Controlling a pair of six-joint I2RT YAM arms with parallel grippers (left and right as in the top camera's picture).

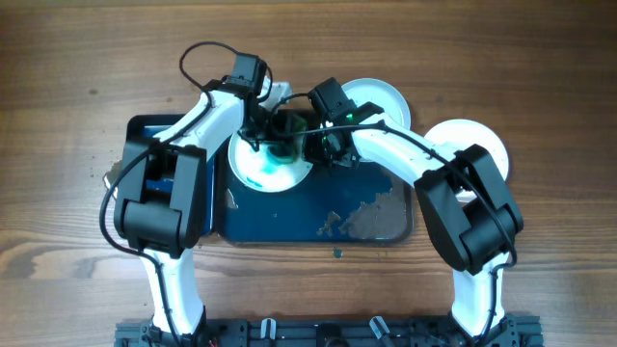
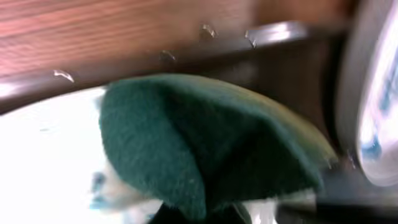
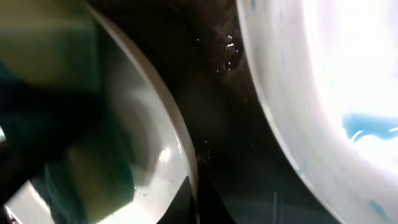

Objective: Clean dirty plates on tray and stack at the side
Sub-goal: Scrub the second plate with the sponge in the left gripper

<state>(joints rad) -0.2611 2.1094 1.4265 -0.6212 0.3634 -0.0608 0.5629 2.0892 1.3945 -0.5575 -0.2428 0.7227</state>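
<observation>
Here, from overhead, the left arm rises from its base, bends at the elbow over the near-left end of the tray (image 1: 318,207), and reaches forward and inward, its wrist tipped down. The left gripper (image 1: 265,135) pinches a green sponge (image 1: 289,130), which sits on the far edge of the smeared plate (image 1: 265,172) directly beneath it. That plate lies on the tray and carries a teal patch. The right arm mirrors this pose, elbow out at the right and forearm slanting left, so the right gripper (image 1: 326,145) hangs just right of the sponge. Its jaws are pressed together. A second plate (image 1: 384,94) lies behind this gripper on the tray's far-right corner. A third plate (image 1: 479,140) rests well to its right, on the wooden table (image 1: 77,77).

In the left wrist view, the folded sponge (image 2: 205,143) fills the space ahead of the fingers. The white plate (image 2: 43,155) lies under it to the left, with the tray rim (image 2: 273,31) and table (image 2: 93,25) beyond. A plate edge (image 2: 373,93) stands at the right.

In the right wrist view, a blue-marked plate (image 3: 323,74) lies to the right and a curved rim (image 3: 163,143) to the left. Wet, dark tray (image 3: 217,143) shows between them.
</observation>
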